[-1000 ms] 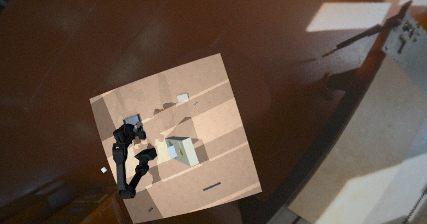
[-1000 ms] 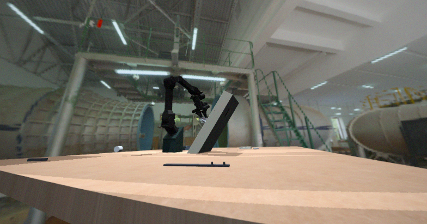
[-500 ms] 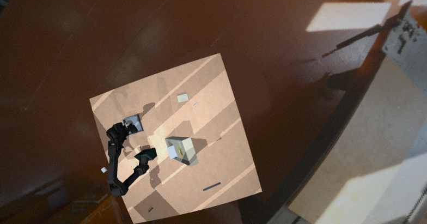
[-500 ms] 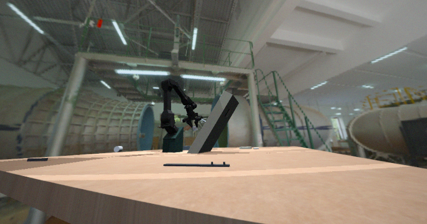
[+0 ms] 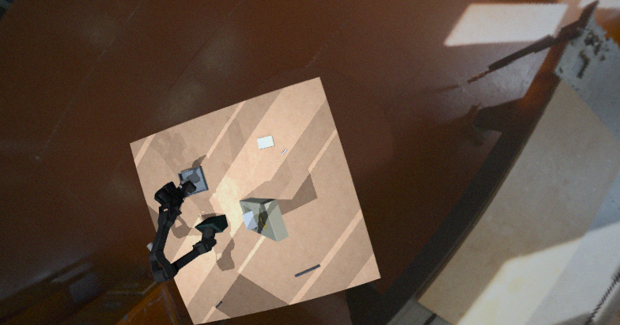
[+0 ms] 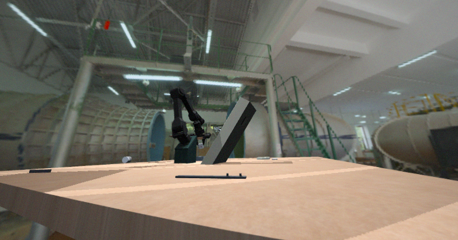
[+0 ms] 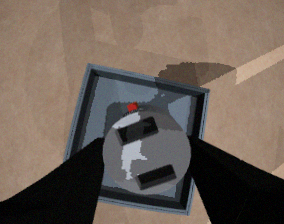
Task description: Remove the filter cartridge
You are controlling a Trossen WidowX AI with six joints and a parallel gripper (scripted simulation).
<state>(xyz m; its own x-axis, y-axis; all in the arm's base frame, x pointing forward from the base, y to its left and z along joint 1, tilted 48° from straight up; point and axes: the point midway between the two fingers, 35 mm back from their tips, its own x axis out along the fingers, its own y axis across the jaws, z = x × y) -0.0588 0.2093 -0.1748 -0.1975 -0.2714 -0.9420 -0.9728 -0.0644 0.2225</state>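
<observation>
Hanging directly over the shallow square grey tray [image 7: 86, 106], the round pale-grey filter cartridge [image 7: 147, 156] is clamped between the two black fingers, which press on its rim from opposite sides at roughly half their spread. In the wrist view its disc lies inside the tray's outline, nearer the lower wall than the upper one, so the drop is essentially straight down along the line of the fingers with at most a small nudge towards the tray's middle.

The cartridge's slotted face looks up at the wrist camera. Its two dark narrow slots lie parallel, one above the other, their long sides tilted slightly up to the right. A small red mark [image 7: 133, 107] sits at the edge of the disc on the upper side. The cylinder's own axis seems to run along the fingers, pointing down at the tray floor, so it should land flat on its end.

Whether it touches the floor cannot be told; the exterior view shows the black gripper [image 6: 201, 143] low, just above the pale brown wooden counter [image 6: 288, 200].

From the top view, the tray [image 5: 200, 179] is well apart from the slanted grey service panel [image 5: 271, 222], which no longer bears on the move. I judge that lowering, opening and lifting away remain.
</observation>
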